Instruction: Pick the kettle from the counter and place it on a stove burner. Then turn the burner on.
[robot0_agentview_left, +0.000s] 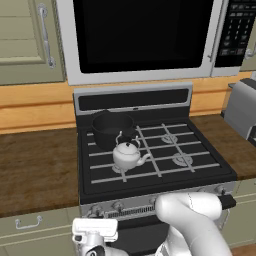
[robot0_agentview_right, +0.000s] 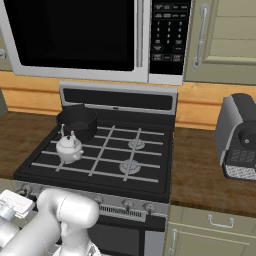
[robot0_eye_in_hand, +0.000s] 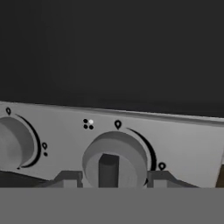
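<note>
1. Sitting on the front-left stove burner (robot0_agentview_left: 120, 169), the kettle (robot0_agentview_left: 127, 155) is already placed, near the cooktop's front edge.
2. Gripper (robot0_eye_in_hand: 108, 178) straddles a control knob (robot0_eye_in_hand: 114, 160), fingers at either side; whether it actually clamps, I cannot tell.
3. Black pot (robot0_agentview_left: 112, 128) stands behind the kettle.

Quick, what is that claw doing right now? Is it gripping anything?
Gripper: jaws part open, one finger on each side of the round grey stove knob; whether they are gripping it cannot be told.
</note>
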